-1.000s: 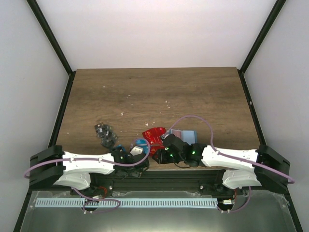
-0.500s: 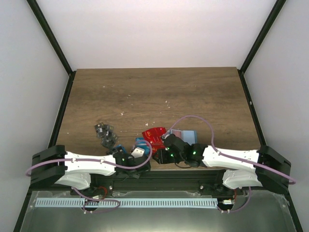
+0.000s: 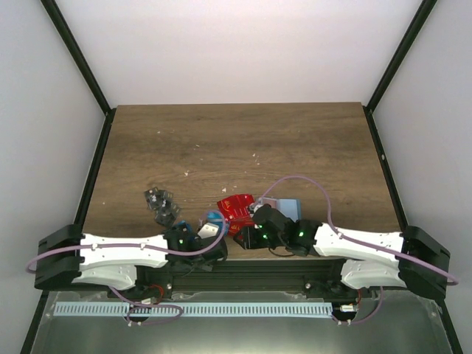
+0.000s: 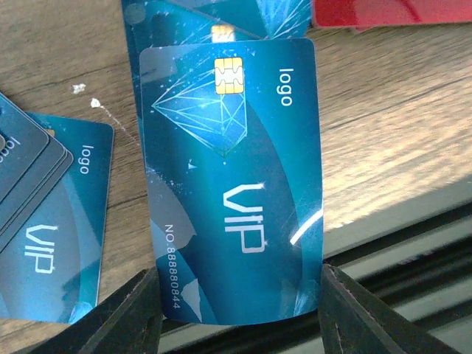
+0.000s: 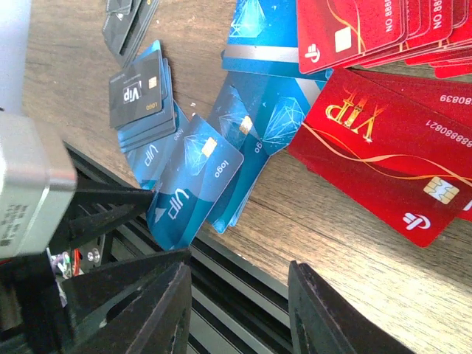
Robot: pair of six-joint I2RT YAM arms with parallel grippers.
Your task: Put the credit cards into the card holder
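Glossy plastic credit cards [image 4: 232,192] lie on a matt, wood-grain table [image 4: 398,133].

Bright even light — glare on blue card [image 4: 232,184]

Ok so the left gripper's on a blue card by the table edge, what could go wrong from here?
One: the left gripper pinches the blue VIP card only by its side edges, so it may bow and pop out, dropping off the near edge of the table. Two: other blue cards lie beside it and could get nudged off. Three: the right gripper hovers close, so the two might bump.
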